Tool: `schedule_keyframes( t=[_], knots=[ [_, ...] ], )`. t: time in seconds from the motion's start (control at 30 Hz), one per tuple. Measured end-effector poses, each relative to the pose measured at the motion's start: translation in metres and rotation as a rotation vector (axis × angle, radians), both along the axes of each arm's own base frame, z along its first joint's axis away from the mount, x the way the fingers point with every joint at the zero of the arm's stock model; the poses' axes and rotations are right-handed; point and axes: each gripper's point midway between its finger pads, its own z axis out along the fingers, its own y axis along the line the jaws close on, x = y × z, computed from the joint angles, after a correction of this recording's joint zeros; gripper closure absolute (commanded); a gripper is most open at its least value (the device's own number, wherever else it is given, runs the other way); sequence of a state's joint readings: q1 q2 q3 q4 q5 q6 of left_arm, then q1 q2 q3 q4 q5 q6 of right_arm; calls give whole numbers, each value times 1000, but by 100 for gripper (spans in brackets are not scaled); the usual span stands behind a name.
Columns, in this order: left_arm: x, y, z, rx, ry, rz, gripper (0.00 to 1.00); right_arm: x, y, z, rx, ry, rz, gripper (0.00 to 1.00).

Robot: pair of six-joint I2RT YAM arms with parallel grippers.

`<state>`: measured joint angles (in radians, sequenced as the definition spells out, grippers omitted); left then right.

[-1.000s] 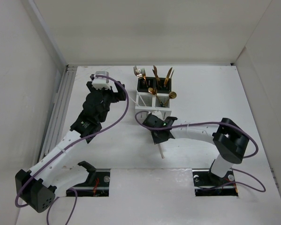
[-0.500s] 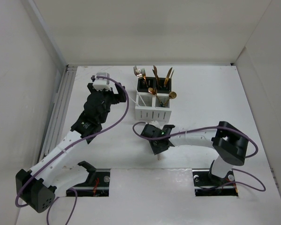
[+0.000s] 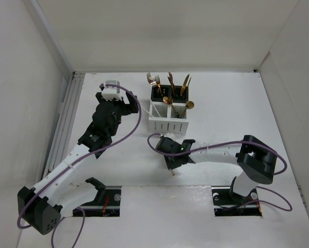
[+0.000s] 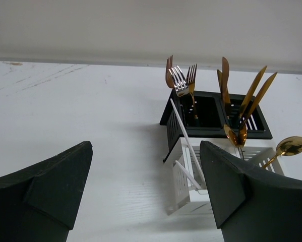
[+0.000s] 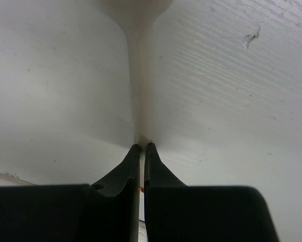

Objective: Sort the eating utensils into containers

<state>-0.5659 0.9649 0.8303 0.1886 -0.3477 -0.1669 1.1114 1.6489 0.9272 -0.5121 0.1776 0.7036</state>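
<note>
The right gripper (image 5: 142, 148) was pinched tight on the handle of the cream spoon (image 5: 139, 75), close to the table (image 3: 237, 113) about midway between its far and near edges, just on the near side of the white caddy (image 3: 167, 124). Behind that, toward the far edge, the black caddy (image 3: 155, 95) held forks (image 4: 181, 80) and knives (image 4: 256, 91). The left gripper (image 4: 145, 191) hung wide apart and empty beside the 2 caddies, on their left-edge side.
</note>
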Motion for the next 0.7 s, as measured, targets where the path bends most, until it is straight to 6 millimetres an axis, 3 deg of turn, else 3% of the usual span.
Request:
schedule_keyframes(
  t=[0.13, 0.47, 0.6, 0.63, 0.7],
  knots=[
    [0, 0, -1, 0, 3, 0, 15, 2, 5, 6, 44, -20, -3, 100],
    [-1, -1, -2, -8, 8, -3, 15, 9, -13, 28, 53, -106, -47, 100],
    [-1, -1, -2, -8, 8, -3, 15, 10, -17, 24, 20, -110, -46, 100],
    [-1, -1, -2, -8, 8, -3, 15, 11, -17, 21, 1, -109, -40, 96],
    [-1, -1, -2, -9, 9, -6, 15, 17, -14, 18, -42, -111, -29, 73]
  ],
)
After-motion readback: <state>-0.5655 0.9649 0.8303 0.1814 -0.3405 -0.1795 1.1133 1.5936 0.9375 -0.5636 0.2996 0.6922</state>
